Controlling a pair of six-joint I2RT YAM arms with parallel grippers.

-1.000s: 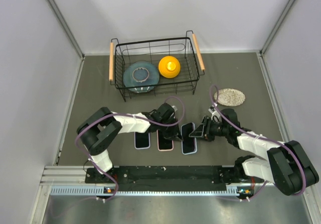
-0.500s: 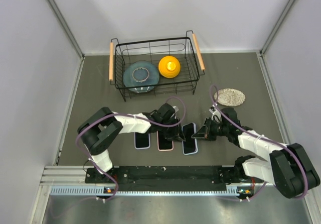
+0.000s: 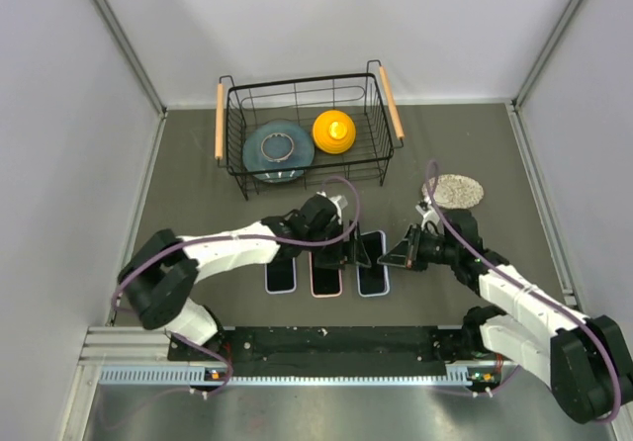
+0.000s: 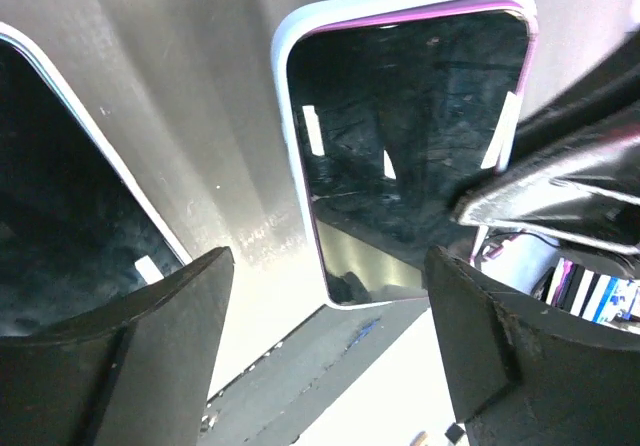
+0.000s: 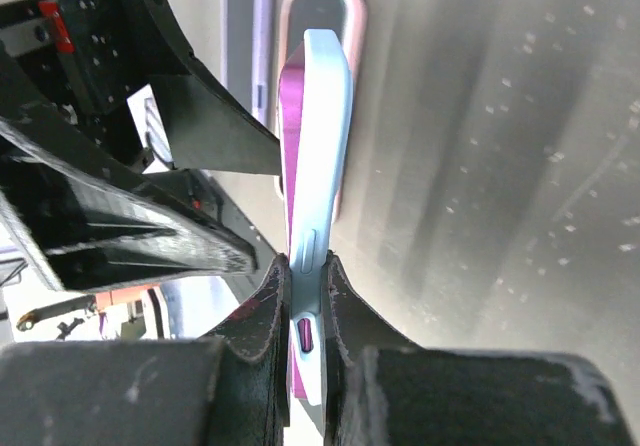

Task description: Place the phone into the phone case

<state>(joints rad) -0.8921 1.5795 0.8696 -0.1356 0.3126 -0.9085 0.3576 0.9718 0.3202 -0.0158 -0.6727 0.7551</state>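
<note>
The phone (image 3: 373,264), dark-screened with a purple body, sits in a light-blue phone case (image 5: 322,146) near the table's front middle. My right gripper (image 3: 398,256) is shut on the case's right edge, pinching it across its thickness (image 5: 307,266). In the left wrist view the cased phone (image 4: 400,146) lies just beyond my left gripper (image 4: 330,306), whose jaws stand wide open with nothing between them. In the top view the left gripper (image 3: 348,250) hovers at the phone's left side.
Two more cased phones lie to the left, a pink one (image 3: 326,279) and a lilac one (image 3: 281,276). A black wire basket (image 3: 229,134) holds a plate and a yellow object (image 3: 334,132) at the back. A round speckled mat (image 3: 453,190) lies at the right.
My left gripper has opened and risen beside the phone. My right gripper has closed on the case's edge, and the cased phone has shifted slightly away from the front edge.
</note>
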